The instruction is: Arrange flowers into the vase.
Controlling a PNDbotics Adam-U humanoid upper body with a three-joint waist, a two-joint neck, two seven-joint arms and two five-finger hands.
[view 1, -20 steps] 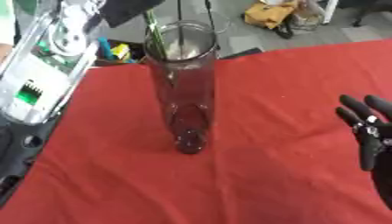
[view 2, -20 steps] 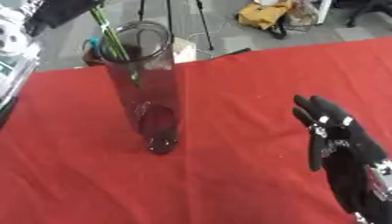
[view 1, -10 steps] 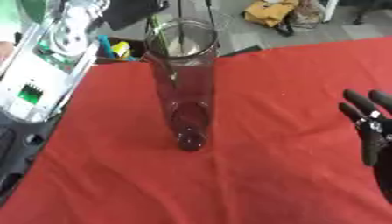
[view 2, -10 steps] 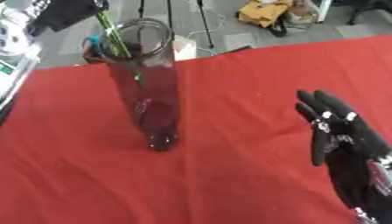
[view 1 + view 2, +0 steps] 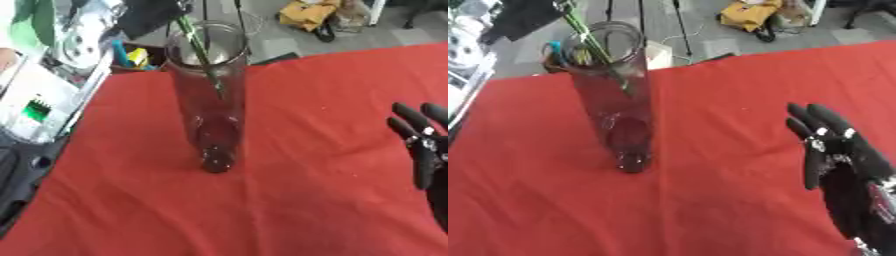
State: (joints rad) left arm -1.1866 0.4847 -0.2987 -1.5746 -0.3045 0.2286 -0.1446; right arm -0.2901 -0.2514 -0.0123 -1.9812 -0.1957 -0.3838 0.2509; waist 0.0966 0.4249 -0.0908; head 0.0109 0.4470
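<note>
Right hand [image 5: 842, 155] idle at right edge, fingers straight, grasping nothing; left hand partly seen at upper left.

Tall glass vase [image 5: 208, 100] stands upper centre-left on red cloth [image 5: 306, 175], green stem [image 5: 199, 50] leaning inside. Likely top-heavy, slick, fragile; the thin stem bends, best pinched mid-length. Open cloth between; clutter crowds the upper left.

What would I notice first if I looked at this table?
Your eye would land on the tall clear vase standing upright on the left middle of the bright red tablecloth, with a green stem leaning inside it and poking out of the top. Next you would spot the robot's black right hand over the cloth at the right, open with its fingers straight.
</note>
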